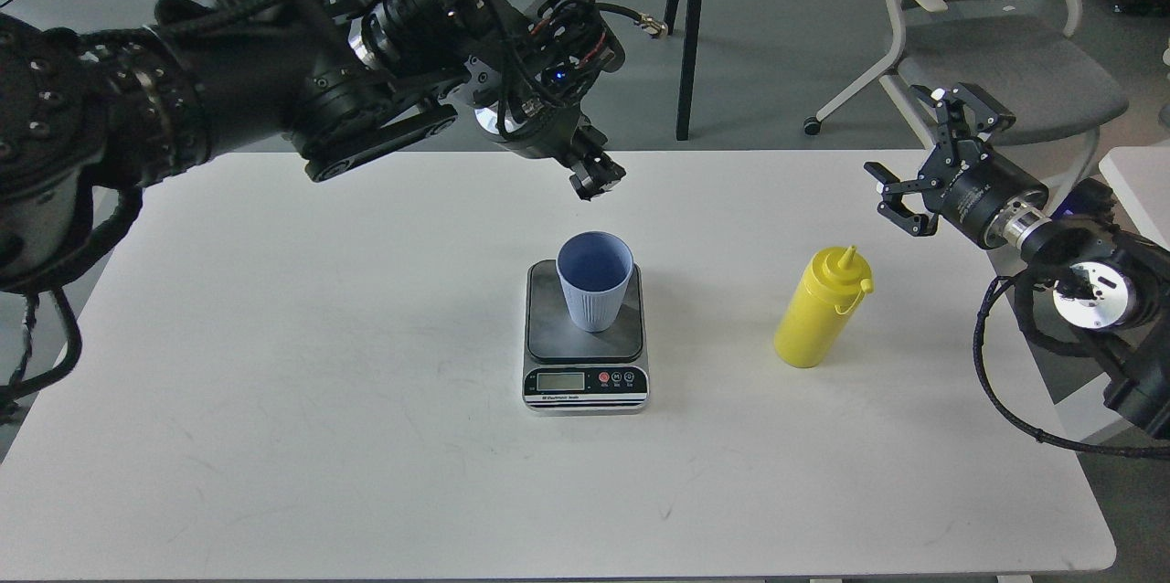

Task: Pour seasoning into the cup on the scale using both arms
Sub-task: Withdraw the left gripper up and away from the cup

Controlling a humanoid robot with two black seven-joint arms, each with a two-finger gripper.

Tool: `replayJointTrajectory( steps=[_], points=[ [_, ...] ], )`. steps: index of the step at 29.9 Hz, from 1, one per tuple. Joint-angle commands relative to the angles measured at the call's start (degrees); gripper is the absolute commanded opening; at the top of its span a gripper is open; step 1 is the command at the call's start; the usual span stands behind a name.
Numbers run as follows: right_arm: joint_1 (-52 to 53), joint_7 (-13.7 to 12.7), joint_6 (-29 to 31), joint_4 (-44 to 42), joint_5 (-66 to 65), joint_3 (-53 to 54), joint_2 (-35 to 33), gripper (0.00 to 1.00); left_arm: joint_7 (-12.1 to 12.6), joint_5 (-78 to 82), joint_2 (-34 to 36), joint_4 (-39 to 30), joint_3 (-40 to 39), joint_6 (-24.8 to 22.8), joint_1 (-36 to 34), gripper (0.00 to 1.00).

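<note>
Head view: cup (pixel 595 280) sits upright on the scale (pixel 585 345) mid-bench, left gripper (pixel 596 178) above it, fingers too bunched to tell. Right gripper (pixel 928 158) spread wide, empty, near the right edge behind the seasoning (pixel 820 309).

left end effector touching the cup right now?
Apart. Head view: the left end effector hangs above and behind the blue cup, with bare white table showing between them; the cup stands alone on the scale.

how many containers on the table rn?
2: the blue cup upright on the scale mid-table, and the yellow squeeze bottle standing right of it. None seem hidden.
</note>
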Motion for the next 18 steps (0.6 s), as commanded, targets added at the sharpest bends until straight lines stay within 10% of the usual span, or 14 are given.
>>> replayJointTrajectory(
  steps=[1, 18],
  points=[
    [0.5, 0.1, 0.0, 0.1, 0.0, 0.2, -0.1, 0.99, 0.0, -8.4, 2.8, 0.1, -1.5, -0.2, -1.1, 0.54],
    [2.3, -4.8, 0.0, 4.1, 12.4, 4.1, -8.5, 0.99, 0.0, -46.8, 20.1, 0.6, -25.4, -2.8, 9.9, 0.77]
  ],
)
